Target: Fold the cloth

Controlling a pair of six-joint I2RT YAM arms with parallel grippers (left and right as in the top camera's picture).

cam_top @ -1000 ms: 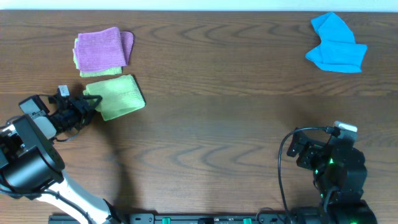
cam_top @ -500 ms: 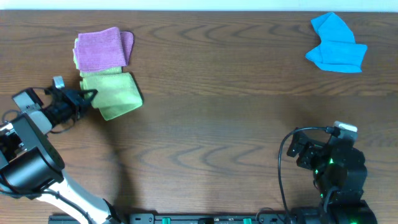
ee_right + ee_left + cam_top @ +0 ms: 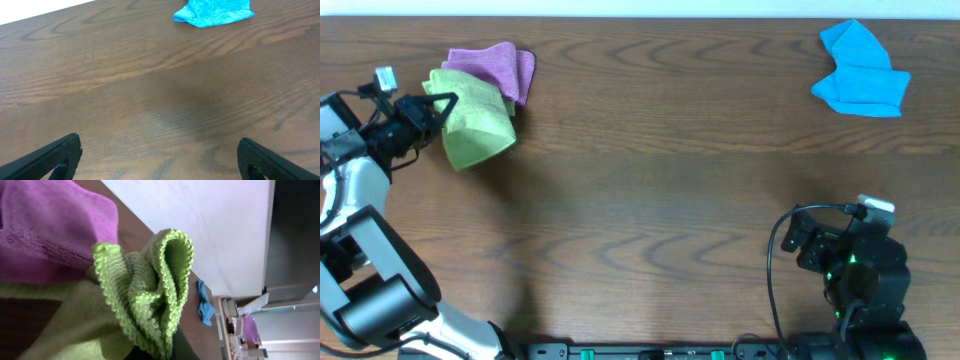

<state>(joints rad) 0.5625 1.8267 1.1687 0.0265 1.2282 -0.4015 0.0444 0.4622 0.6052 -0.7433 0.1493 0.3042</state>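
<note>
The lime-green cloth [image 3: 475,118] is folded and hangs from my left gripper [image 3: 438,108] at the far left of the table, partly over the purple cloth [image 3: 500,66]. In the left wrist view the green cloth [image 3: 145,295] bunches up right at the jaws, with the purple cloth [image 3: 45,225] behind it. The left gripper is shut on the cloth's left edge. My right gripper [image 3: 160,155] is open and empty over bare wood at the front right; it also shows in the overhead view [image 3: 800,240].
A bright blue cloth [image 3: 860,70] lies crumpled at the back right, also seen in the right wrist view [image 3: 212,12]. The wooden table [image 3: 670,180] ends at a white wall along the back.
My left gripper has carried the green cloth back and to the left, onto the purple cloth, which has stayed in place. The right arm has not moved.
</note>
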